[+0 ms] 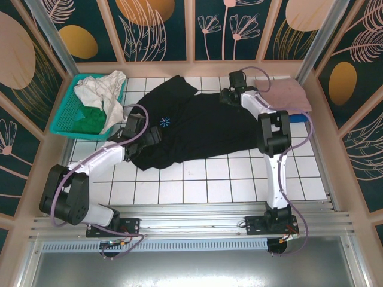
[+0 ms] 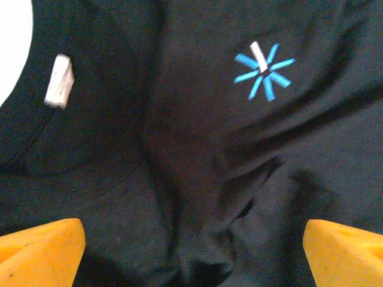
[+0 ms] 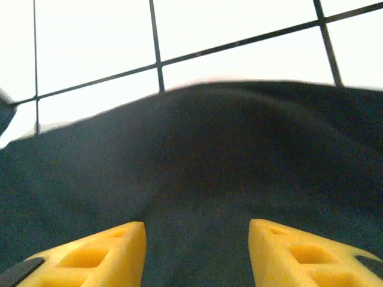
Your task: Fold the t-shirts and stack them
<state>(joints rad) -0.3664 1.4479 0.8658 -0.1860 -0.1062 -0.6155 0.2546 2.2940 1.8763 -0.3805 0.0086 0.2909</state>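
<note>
A large black t-shirt lies spread and wrinkled across the middle of the tiled table, its pale-blue starburst mark facing up. My left gripper hovers over its left part, beside the mark. In the left wrist view its yellow fingertips stand wide apart, open, over creased black cloth, with the starburst and a white neck label ahead. My right gripper sits at the shirt's far right end; it is open over smooth black cloth. A folded dusty-pink t-shirt lies at the back right.
A teal mesh basket stands at the back left, holding white cloth and green cloth. White tiles show between the black shirt and the arm bases. Patterned walls close in the back and sides.
</note>
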